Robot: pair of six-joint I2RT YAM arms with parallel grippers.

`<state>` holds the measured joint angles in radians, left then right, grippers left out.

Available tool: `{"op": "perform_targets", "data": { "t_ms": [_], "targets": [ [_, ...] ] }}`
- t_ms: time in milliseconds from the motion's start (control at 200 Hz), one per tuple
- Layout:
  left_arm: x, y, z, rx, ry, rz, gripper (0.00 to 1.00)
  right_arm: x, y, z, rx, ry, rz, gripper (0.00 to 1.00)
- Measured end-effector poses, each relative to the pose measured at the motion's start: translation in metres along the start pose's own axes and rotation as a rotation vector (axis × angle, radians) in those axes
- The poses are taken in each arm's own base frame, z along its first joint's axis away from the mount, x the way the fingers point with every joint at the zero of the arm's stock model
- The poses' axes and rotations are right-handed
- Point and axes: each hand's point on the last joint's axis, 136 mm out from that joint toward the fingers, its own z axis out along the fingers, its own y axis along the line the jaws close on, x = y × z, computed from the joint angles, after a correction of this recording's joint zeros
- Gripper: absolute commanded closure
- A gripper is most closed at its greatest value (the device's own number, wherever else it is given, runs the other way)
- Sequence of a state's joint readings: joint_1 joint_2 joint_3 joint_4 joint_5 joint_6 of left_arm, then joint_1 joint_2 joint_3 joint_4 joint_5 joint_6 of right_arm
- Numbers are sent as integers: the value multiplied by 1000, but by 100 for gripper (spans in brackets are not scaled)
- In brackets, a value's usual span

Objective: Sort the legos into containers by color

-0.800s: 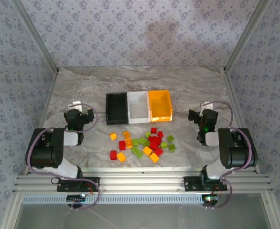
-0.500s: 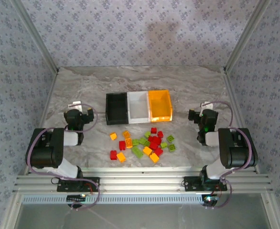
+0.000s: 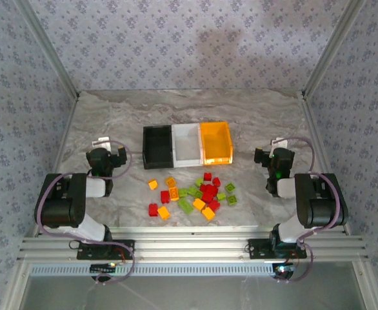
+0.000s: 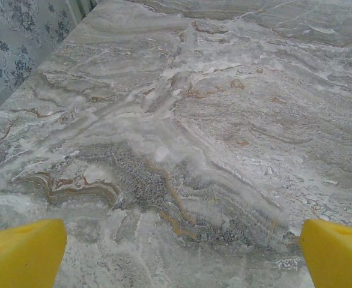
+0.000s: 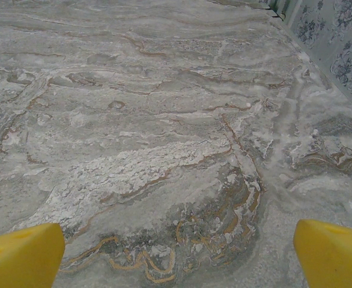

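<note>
Containers [image 3: 188,147], 3 abreast, stand empty; left fingers [image 4: 21,253] and right fingers [image 5: 20,255] gape.

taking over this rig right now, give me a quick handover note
Grippers: the left gripper is open and holds nothing, over bare table left of the bins. The right gripper is open and holds nothing, over bare table right of the bins.
Bins: the black bin, white bin and orange bin sit side by side mid-table. All three look empty.
Bricks: the legos, in red, orange-yellow and green, lie scattered loose just in front of the bins, between the arms.
Done: nothing sorted yet.
Left: every brick goes into a bin by color.
</note>
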<state>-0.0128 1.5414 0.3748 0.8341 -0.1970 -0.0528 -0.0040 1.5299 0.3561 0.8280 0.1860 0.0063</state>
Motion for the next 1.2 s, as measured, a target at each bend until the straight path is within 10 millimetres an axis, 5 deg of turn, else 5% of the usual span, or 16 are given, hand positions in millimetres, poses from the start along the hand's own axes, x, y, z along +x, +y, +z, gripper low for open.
{"op": "perform_targets", "data": {
  "t_ms": [370,550,735,894,1024,1204],
  "targets": [
    [-3,5,0,-32,34,5,0,-4,-3,-2,7,21,3,0],
    [-59,13,-18,-84,-60,-38,0,-64,-9,-8,52,-15,34,0],
    [-117,21,-62,-78,-220,-236,0,-106,-14,-46,166,-82,91,0],
    [-134,40,-84,-108,-199,-603,0,-93,-28,-60,234,14,337,0],
    [-127,53,-98,-103,-206,-816,0,-74,-44,-61,227,74,560,0],
    [-105,32,-110,18,-109,-904,0,-50,1,-72,81,218,575,0]
  ]
}}
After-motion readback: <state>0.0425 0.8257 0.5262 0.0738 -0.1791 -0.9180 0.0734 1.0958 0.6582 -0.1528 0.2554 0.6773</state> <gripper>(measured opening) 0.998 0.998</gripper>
